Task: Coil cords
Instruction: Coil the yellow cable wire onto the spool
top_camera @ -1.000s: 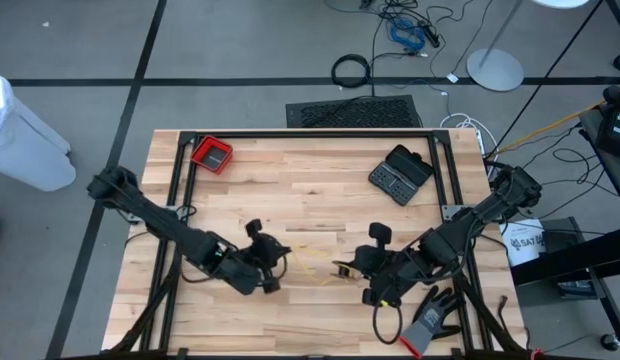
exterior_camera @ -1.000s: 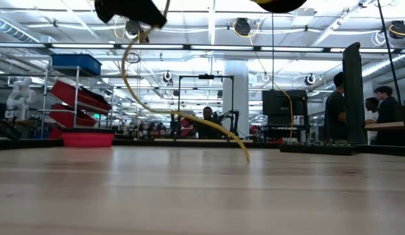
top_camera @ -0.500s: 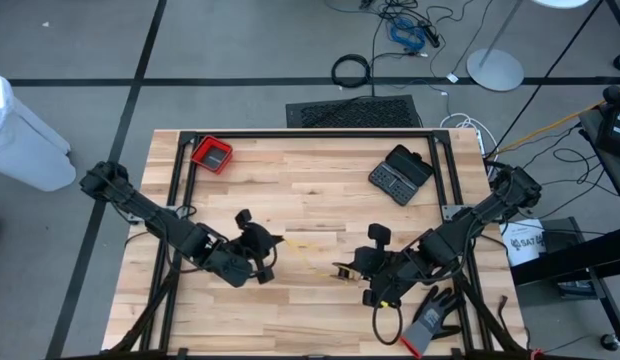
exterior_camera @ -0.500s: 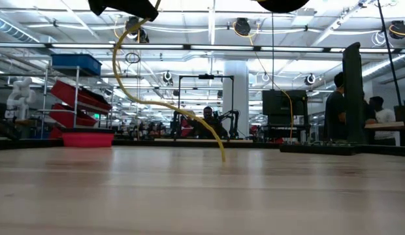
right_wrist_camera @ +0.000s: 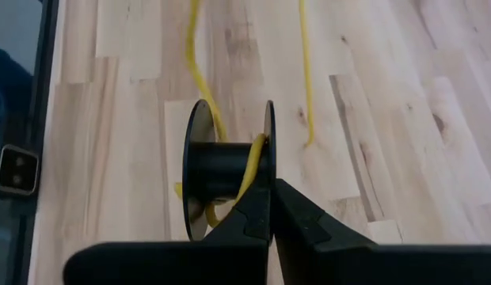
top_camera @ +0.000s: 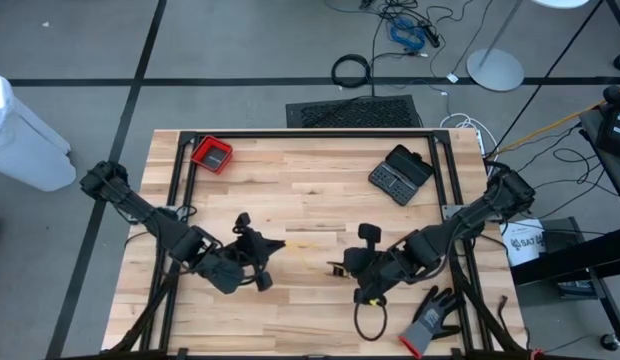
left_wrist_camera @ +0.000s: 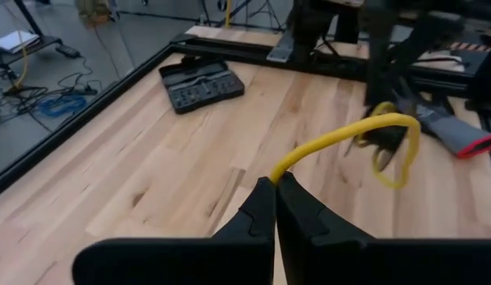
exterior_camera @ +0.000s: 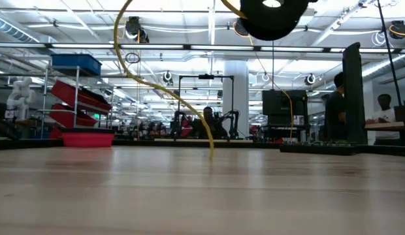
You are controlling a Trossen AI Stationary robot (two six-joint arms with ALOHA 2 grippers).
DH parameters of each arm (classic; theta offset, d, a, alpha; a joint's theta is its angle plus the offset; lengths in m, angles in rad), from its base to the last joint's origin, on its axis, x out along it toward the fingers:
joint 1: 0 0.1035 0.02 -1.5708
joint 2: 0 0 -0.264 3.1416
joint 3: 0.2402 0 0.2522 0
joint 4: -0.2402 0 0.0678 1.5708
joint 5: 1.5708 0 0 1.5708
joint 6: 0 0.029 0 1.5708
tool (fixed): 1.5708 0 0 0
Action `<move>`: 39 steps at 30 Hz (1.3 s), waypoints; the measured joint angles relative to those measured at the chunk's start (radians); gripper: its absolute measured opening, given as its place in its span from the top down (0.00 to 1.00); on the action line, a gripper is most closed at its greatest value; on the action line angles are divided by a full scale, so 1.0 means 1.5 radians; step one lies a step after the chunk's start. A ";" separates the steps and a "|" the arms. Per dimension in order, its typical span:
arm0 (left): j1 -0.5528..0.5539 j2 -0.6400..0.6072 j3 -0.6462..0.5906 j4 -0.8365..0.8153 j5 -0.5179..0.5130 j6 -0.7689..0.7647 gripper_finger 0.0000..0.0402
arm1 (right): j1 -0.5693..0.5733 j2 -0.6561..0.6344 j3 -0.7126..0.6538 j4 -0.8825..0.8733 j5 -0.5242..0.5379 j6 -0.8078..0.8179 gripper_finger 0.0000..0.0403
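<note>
A thin yellow cord point(top_camera: 302, 243) runs between my two grippers over the middle of the wood table. My left gripper point(top_camera: 266, 247) is shut on it. My right gripper point(top_camera: 340, 268) is shut on a small black spool point(right_wrist_camera: 226, 170) with the yellow cord wound on its core. In the low view the cord point(exterior_camera: 157, 91) curves down from above and one low point point(exterior_camera: 211, 154) touches the table; the spool point(exterior_camera: 271, 16) hangs high. A thin black cord loop point(top_camera: 368, 320) lies beside the right arm. My left gripper pinches the yellow cord point(left_wrist_camera: 279, 170) between its two fingertips, at one spot along its length. The cord rises from the fingers in a slack arc point(left_wrist_camera: 364, 127) and drops toward the spool. My right gripper pinches the rim of one of the spool's flanges point(right_wrist_camera: 267, 158) between its fingertips. The spool is lifted clear of the table, its axis about level.
A grey-black glove with a red cuff point(top_camera: 430, 318) lies near the front right. A black tool case point(top_camera: 400, 174) lies at the far right and a red tray point(top_camera: 212, 154) at the far left. A black frame rail point(top_camera: 290, 133) borders the table.
My right gripper has moved down a little with the spool, which now shows lower in the low view. My left gripper has risen out of the low view. The cord's low point has slid along the table.
</note>
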 joint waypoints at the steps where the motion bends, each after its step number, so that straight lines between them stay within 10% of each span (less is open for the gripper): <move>1: -0.002 0.000 0.000 0.005 -0.001 0.005 1.00 | -0.004 0.000 0.000 0.004 0.001 -0.002 1.00; 23: -0.033 0.000 0.000 0.092 -0.068 0.069 1.00 | -0.065 0.090 0.000 0.087 -0.104 -0.105 1.00; 39: -0.042 0.000 0.001 0.084 -0.098 0.068 1.00 | -0.098 0.103 -0.001 0.157 0.011 -0.117 1.00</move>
